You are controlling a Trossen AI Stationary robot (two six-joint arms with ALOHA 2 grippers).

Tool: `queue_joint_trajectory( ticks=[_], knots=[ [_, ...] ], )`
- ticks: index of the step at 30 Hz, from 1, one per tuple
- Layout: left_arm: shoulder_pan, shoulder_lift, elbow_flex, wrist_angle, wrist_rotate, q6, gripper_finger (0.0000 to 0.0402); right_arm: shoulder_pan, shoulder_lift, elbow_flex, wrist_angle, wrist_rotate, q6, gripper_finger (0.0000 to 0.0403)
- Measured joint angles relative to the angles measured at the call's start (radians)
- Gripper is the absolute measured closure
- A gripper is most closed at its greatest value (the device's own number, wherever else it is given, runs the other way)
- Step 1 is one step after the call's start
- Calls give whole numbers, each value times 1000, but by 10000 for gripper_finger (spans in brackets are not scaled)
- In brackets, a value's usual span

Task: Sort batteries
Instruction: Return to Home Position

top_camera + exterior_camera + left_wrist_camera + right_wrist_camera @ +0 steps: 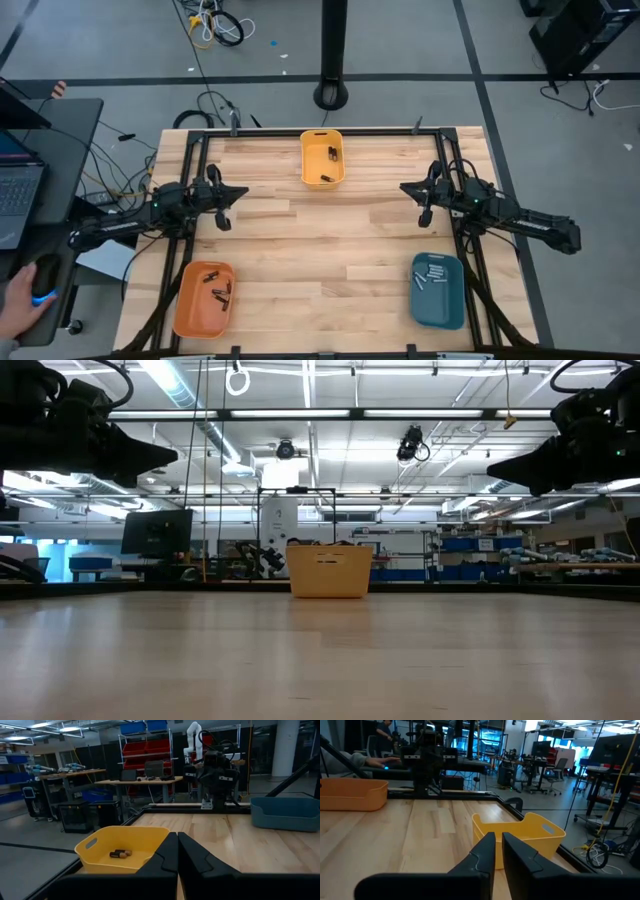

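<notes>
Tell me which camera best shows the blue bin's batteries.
The high view: it looks down into the blue bin at the pale batteries. Left wrist shows only the bin's outer wall; the others miss it.

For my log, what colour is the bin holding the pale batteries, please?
Teal-blue bin; high view.

The left gripper (177, 837) pointed out across the wooden table (220, 837), its two dark fingers drawn together with only a thin slit between them. Beyond the tips, off to the left, stood the yellow bin (145, 840), three dark batteries (121, 853) lying inside, two of them together. Farther across sat the blue bin (285, 815), and the right arm (215, 772) stood at the far edge.
</notes>
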State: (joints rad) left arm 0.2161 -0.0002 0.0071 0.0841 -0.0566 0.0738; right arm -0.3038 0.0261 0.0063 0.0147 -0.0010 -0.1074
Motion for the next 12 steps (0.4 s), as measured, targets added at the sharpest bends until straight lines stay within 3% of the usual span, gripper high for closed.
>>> queue_joint_trajectory(
  ticks=[12],
  knots=[
    [0, 0, 0, 0, 0, 0, 395, 0, 0, 0, 0, 0, 0, 359]
  ],
)
